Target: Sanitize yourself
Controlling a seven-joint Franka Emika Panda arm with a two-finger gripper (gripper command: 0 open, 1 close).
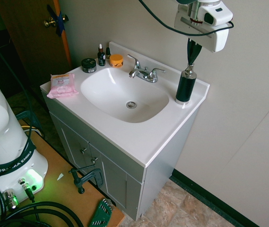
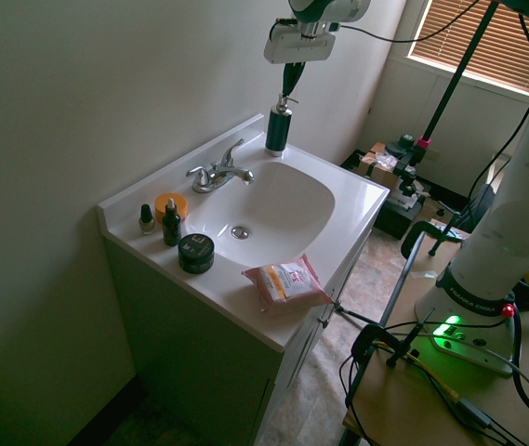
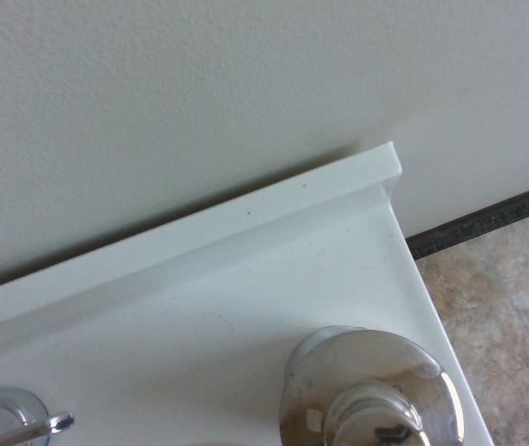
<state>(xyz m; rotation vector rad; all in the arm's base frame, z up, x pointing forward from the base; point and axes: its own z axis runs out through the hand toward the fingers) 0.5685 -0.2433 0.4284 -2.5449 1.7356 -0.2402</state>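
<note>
The robot's white arm (image 1: 2,127) reaches over the vanity, its end effector (image 1: 191,60) pointing straight down, fingers clenched together right over the silver pump head of a dark dispenser bottle (image 1: 185,86); whether they touch it I cannot tell. The bottle stands on the white countertop (image 1: 143,137) at the back corner, beside the chrome faucet (image 1: 143,72). Across the basin (image 1: 125,97) lie a pink wipes pack (image 1: 61,85), a black jar (image 1: 88,65), two small bottles and an orange tin (image 1: 116,60).

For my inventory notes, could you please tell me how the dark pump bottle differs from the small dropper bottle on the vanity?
The pump bottle is taller and wider than the dropper bottle. The pump bottle has a silver pump top; the dropper bottle has a dark cap. The pump bottle stands directly under the hand, the dropper bottle across the faucet from it. Both are dark and upright.
</note>
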